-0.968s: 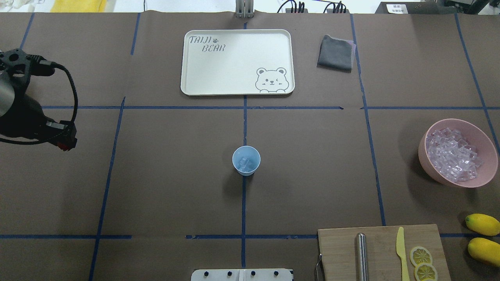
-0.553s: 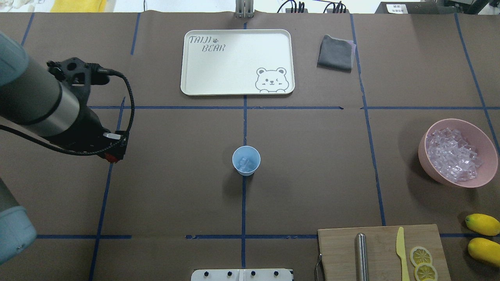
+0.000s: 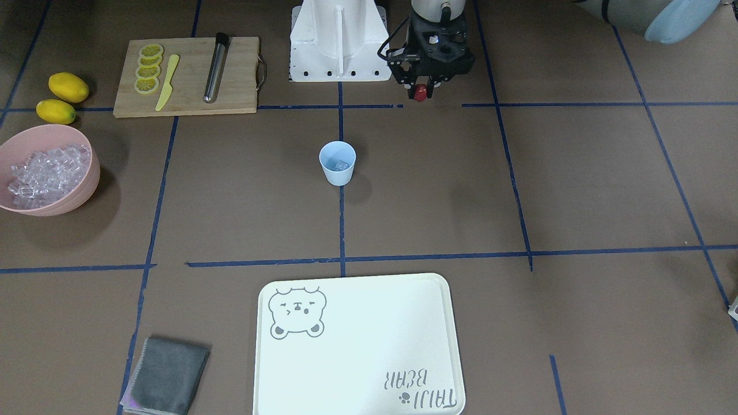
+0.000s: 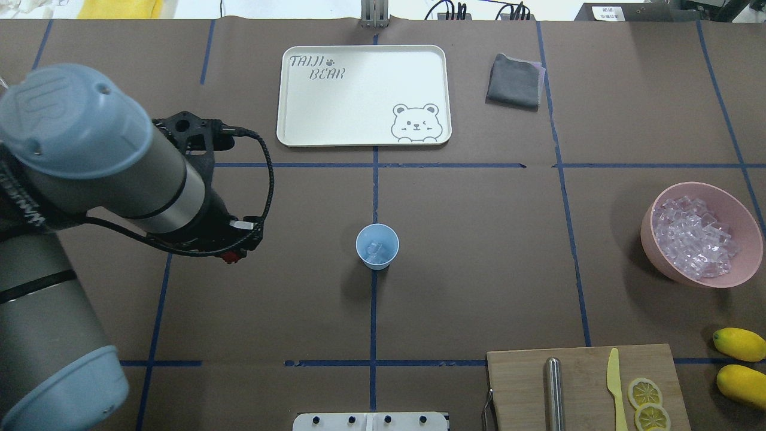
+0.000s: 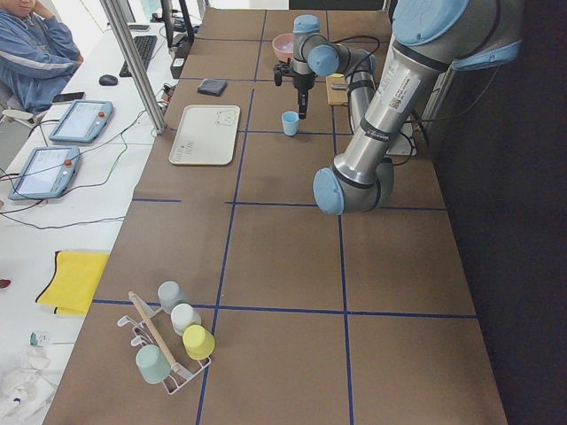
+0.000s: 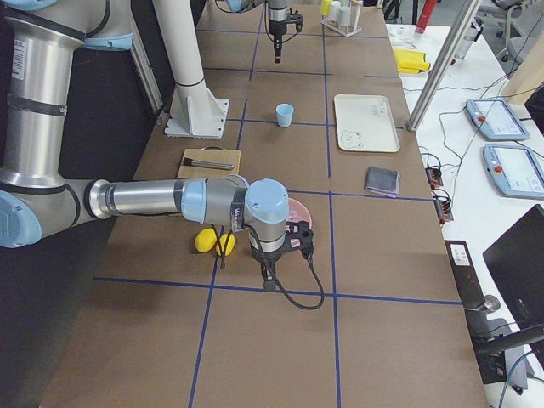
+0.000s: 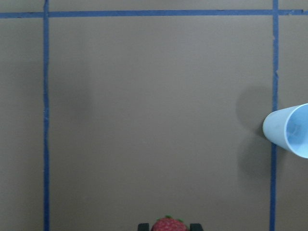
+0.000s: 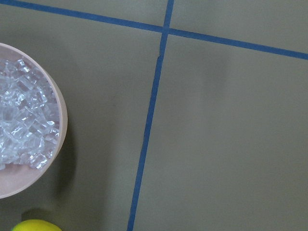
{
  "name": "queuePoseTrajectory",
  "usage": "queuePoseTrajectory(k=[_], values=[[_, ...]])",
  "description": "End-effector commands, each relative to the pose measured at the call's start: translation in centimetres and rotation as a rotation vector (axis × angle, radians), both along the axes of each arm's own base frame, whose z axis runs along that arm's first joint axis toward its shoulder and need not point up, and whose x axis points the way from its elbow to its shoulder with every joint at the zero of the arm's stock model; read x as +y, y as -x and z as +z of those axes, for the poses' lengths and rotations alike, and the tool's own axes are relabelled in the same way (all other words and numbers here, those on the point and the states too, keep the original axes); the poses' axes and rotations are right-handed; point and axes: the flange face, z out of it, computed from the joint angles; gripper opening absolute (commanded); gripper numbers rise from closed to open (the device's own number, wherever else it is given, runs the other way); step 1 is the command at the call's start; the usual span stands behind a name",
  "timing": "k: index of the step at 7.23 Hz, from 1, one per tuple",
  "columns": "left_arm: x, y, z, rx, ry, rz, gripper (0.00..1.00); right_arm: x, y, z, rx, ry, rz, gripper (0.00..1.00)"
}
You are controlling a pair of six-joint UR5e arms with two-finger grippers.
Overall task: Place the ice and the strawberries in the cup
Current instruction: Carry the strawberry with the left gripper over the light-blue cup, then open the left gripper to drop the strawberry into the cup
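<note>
Overhead exterior: left pincer [image 4: 230, 257] is gripping the strawberry [image 7: 169, 225].
Cup [image 4: 358, 245]: is holding ice [image 4: 375, 249]; be hovering right above it before dropping.
Right pincer [image 6: 266, 280]: empty; cannot tell whether open or closed.

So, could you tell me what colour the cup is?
The cup is pale blue; it shows best in the overhead exterior view.

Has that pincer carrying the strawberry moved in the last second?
Yes. Seen from overhead, the left pincer with its strawberry has crossed the blue tape line rightward, toward the cup.
</note>
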Motion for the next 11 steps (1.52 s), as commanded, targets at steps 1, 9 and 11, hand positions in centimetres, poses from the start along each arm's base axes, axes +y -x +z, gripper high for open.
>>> queuePoseTrajectory(k=[1, 9, 11], values=[[-2.5, -5.6, -4.3, -0.02, 0.045, -0.041, 0.0, 0.0, 0.0, -0.3, 0.001, -0.005, 0.0, 1.0], [-3.7, -15.7, -1.5, 0.021, 0.022, -0.053, 0.62, -0.1, 0.0, -0.5, 0.001, -0.009, 0.001, 1.0], [-3.6, -15.6, -1.9, 0.028, 0.025, -0.054, 1.0, -0.1, 0.0, -0.5, 0.001, -0.01, 0.0, 1.0]])
